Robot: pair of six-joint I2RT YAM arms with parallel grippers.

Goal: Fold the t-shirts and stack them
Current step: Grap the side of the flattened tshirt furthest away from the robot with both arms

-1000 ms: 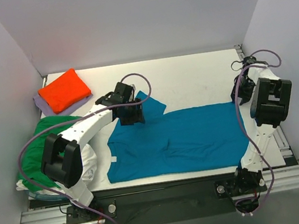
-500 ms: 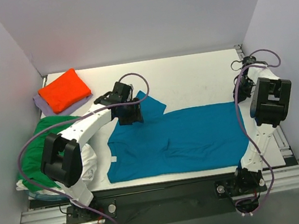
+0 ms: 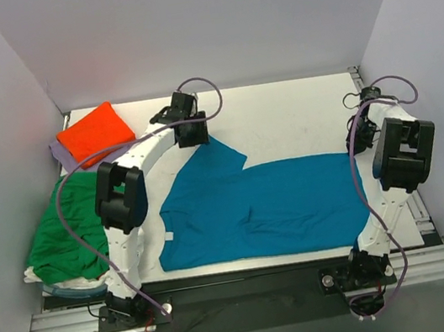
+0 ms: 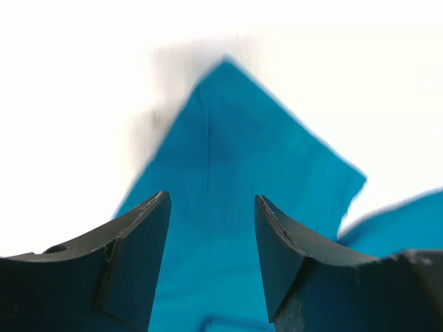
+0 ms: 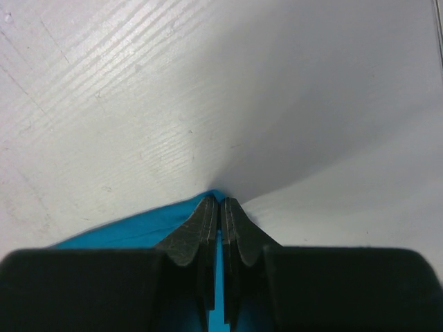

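A teal-blue t-shirt (image 3: 270,200) lies spread flat on the white table (image 3: 281,113), one sleeve (image 3: 219,156) pointing to the far left. My left gripper (image 3: 192,133) hangs open at that sleeve's far tip. The left wrist view shows the gripper (image 4: 211,198) with the sleeve (image 4: 235,138) between and below its fingers, nothing gripped. My right gripper (image 3: 355,139) is at the shirt's far right corner. In the right wrist view this gripper (image 5: 221,202) is shut on the teal cloth (image 5: 124,232).
An orange folded shirt (image 3: 95,132) lies on a lavender one (image 3: 60,152) at the far left corner. A green shirt (image 3: 71,230) is heaped at the left edge over a white one (image 3: 36,275). Walls enclose the table on three sides.
The left arm swung away from the shirt's collar side to the far tip of the sleeve, still open. The right gripper closed on the shirt's far right corner.
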